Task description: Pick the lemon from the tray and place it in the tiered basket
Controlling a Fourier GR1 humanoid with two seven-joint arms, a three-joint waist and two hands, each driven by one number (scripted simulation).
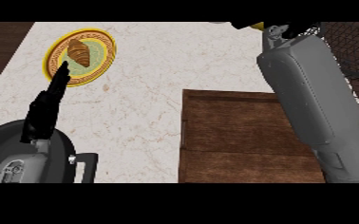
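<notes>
My right forearm point(308, 99) rises along the right side, and only a little of my right hand point(279, 30) shows at the picture's top edge. A small yellow sliver, the lemon point(257, 26), peeks out between its dark fingers, which curl round it. The dark mesh of the tiered basket point(345, 40) lies just right of that hand. The brown wooden tray point(245, 137) sits lower, beneath the forearm, with nothing visible on it. My left hand point(45, 107) rests at the left, fingers straight and pointing up.
A yellow-rimmed plate point(51, 59) with a croissant point(79, 52) stands at the back left, just beyond my left fingertips. Pale marble counter point(161, 66) spreads between plate and tray. A dark wood strip point(10, 38) marks the counter's left edge.
</notes>
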